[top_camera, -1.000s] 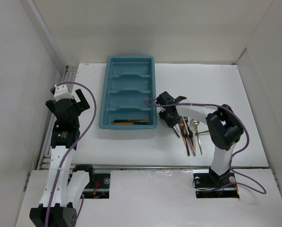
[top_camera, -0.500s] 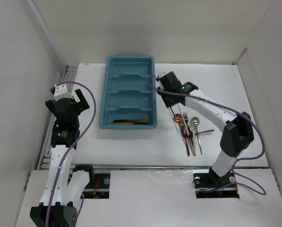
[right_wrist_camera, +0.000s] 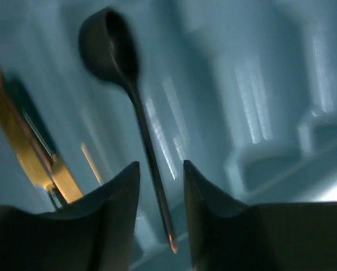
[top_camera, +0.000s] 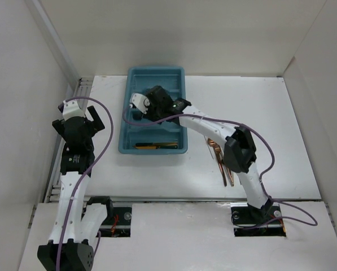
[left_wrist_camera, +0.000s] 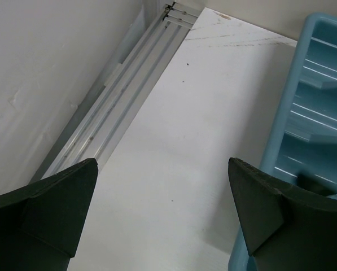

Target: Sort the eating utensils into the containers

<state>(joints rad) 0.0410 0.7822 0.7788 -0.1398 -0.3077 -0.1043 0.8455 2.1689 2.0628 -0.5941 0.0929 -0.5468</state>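
The teal cutlery tray point(top_camera: 154, 70) stands at the back middle of the table. Its nearest slot holds gold and black utensils point(top_camera: 156, 145). My right gripper point(top_camera: 141, 105) reaches over the tray's middle slots. In the right wrist view a black spoon point(right_wrist_camera: 128, 84) lies between the parted fingers of that gripper point(right_wrist_camera: 161, 169), with a gap on each side of its handle, above the tray floor point(right_wrist_camera: 258, 84). A gold utensil point(right_wrist_camera: 21, 130) shows to its left. More utensils point(top_camera: 218, 149) lie on the table right of the tray, partly hidden by the arm. My left gripper point(top_camera: 89, 119) is open and empty.
In the left wrist view the left gripper point(left_wrist_camera: 162, 209) hangs over bare white table with the tray's left rim point(left_wrist_camera: 295, 96) at the right. A metal rail point(left_wrist_camera: 117, 107) runs along the left wall. White walls enclose the table.
My right arm has swung from the utensil pile on the table leftward and over the tray, carrying the black spoon. Its fingers now stand apart around the handle. The left arm has hardly moved.
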